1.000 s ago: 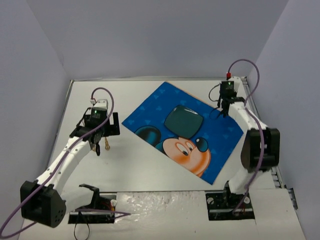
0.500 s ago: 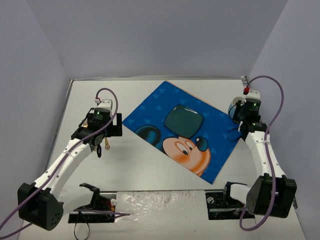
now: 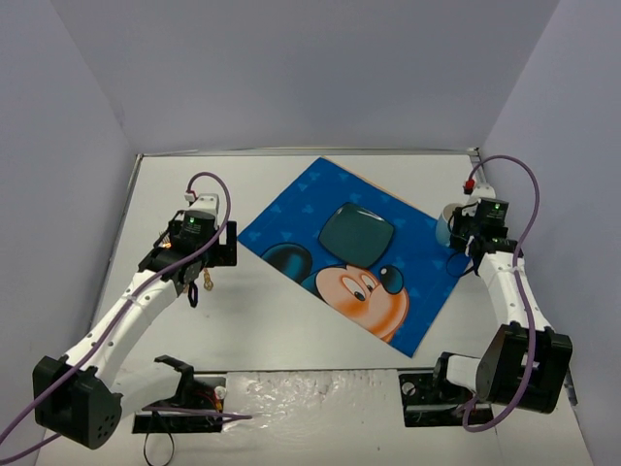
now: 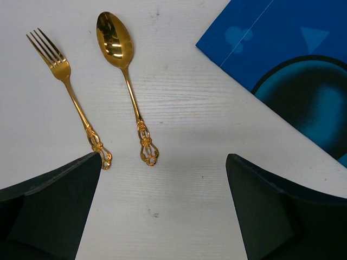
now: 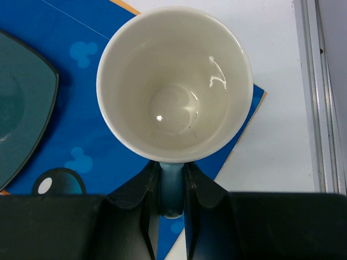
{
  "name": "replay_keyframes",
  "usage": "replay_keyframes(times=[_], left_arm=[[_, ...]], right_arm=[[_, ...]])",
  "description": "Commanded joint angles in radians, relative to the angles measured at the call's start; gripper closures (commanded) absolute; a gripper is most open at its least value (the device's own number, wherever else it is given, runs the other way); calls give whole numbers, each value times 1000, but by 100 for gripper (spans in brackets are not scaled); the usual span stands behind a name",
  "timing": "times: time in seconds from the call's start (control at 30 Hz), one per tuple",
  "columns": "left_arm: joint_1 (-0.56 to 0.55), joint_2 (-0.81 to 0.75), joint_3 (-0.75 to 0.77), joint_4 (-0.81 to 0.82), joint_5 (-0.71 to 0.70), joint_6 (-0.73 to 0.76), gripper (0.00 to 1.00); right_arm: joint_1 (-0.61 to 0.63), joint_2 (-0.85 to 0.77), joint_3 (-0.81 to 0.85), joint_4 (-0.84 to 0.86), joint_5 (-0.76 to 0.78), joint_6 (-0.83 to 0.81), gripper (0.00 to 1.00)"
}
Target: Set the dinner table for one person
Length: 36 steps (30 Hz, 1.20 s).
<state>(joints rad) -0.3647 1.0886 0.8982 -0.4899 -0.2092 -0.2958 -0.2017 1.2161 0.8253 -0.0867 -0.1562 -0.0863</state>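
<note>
ceramic mug [image 5: 173, 81], pinched by its handle in the closed right gripper [image 5: 172, 184] over the right corner of the placemat [image 5: 76, 135] on the dinner table [image 3: 281, 330], may swivel and tip on so narrow a hold; left gripper [image 4: 162, 206] gapes above fork [image 4: 70, 97] and spoon [image 4: 127, 81].

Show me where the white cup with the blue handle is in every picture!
Top external: the round white mug with the blue handle is at the right, over a corner of the blue Mickey Mouse cloth placemat.
Left wrist: not in it.
Right wrist: it fills the upper middle.
Shared landmark: that placemat, seen in all three.
</note>
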Motion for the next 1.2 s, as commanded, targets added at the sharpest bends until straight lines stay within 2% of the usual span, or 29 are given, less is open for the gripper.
replay_keyframes(times=[0.0, 0.93, 1.03, 1.07, 1.17], left_arm=[[-3, -27, 47, 14, -16, 7, 3], [-2, -34, 44, 17, 11, -2, 3], [-1, -36, 42, 16, 10, -3, 3], [-2, -38, 42, 16, 7, -3, 3], [-2, -36, 42, 16, 4, -4, 3]], right_arm=[[-19, 14, 14, 127, -19, -43, 100], [-44, 50, -129, 260, -9, 21, 99], [-44, 34, -140, 257, 0, 28, 93], [-44, 27, -143, 252, 2, 31, 83], [-44, 6, -143, 227, 19, 34, 68]])
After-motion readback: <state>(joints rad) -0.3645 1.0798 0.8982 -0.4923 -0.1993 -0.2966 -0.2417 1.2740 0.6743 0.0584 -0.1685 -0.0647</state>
